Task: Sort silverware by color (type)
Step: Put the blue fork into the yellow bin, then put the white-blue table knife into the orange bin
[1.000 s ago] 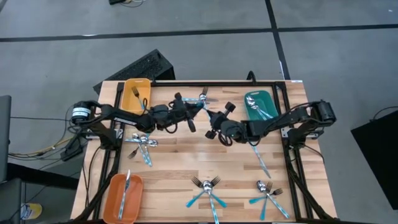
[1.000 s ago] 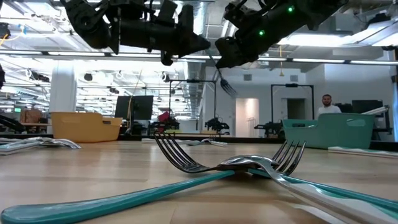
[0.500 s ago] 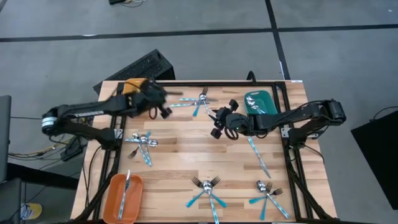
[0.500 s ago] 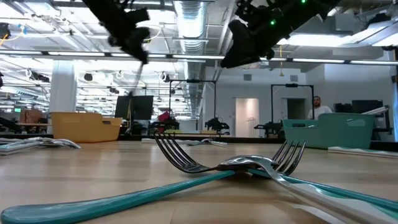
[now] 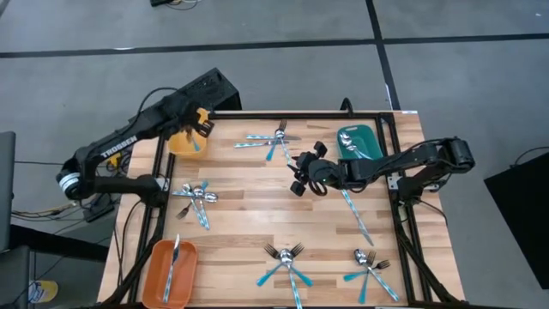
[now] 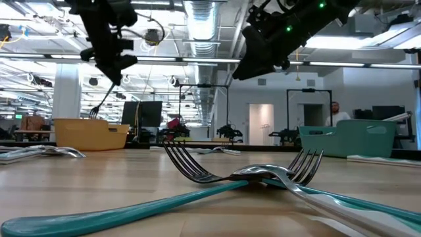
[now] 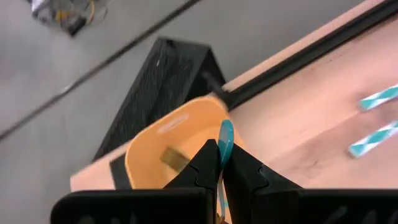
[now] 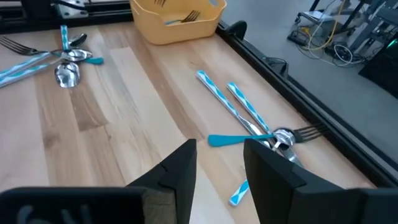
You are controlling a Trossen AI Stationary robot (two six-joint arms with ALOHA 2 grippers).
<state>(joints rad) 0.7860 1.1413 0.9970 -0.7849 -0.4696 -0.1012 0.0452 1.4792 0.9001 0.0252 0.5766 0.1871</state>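
Note:
My left gripper hangs above the yellow tray at the table's far left corner, shut on a fork with a light-blue handle. A fork lies in the tray. My right gripper hovers open over the table's middle, holding nothing. More silverware lies in crossed piles: far middle, left, near middle and near right. A single blue-handled piece lies right of centre. My left gripper pinches the fork's blue handle between its two fingers, with the handle's free end sticking out past the fingertips. The fork hangs slanting below the gripper, tines down, lifted clear above the yellow tray.
A teal tray with spoons stands at the far right. An orange tray holding one piece stands at the near left corner. A black rail runs along the far edge. Bare wood lies around.
My right gripper has opened and let go of the fork at the table's middle, staying about there. My left gripper has carried the fork toward the far left corner, and the fork now hangs over the yellow tray.

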